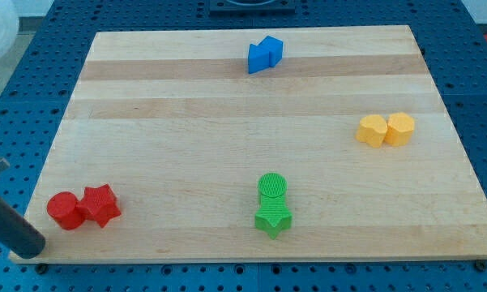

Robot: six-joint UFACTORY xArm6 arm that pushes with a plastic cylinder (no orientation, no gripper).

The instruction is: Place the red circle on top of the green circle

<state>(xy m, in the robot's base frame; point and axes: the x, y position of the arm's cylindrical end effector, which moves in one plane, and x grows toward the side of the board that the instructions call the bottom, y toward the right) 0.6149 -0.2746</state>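
Down at the near left corner, my tip (34, 250) sits at the very edge of the wooden board (227, 105), with the dark rod slanting up and out of the view's left side; being a bare rod it has nothing to open or close and it clamps nothing. It lies just to the near left of the red circle (63, 210), close to it, though I cannot tell whether the two touch. That red circle rests flat on the board near the near left corner, with the red star (100, 204) touching it on its right. Well apart from that pair, toward the middle of the near edge, stands the green circle (272, 187), and the green star (273, 219) sits right against it on its near side. The red circle and the green circle are far from each other, with bare wood between them. Over on the right side of the board two yellow blocks lie side by side and touching: a rounded yellow block (373, 130) on the left and a yellow hexagon (400, 128) on the right. At the far edge, near the middle, two blue blocks (265, 53) sit pressed together; their exact shapes are hard to make out.
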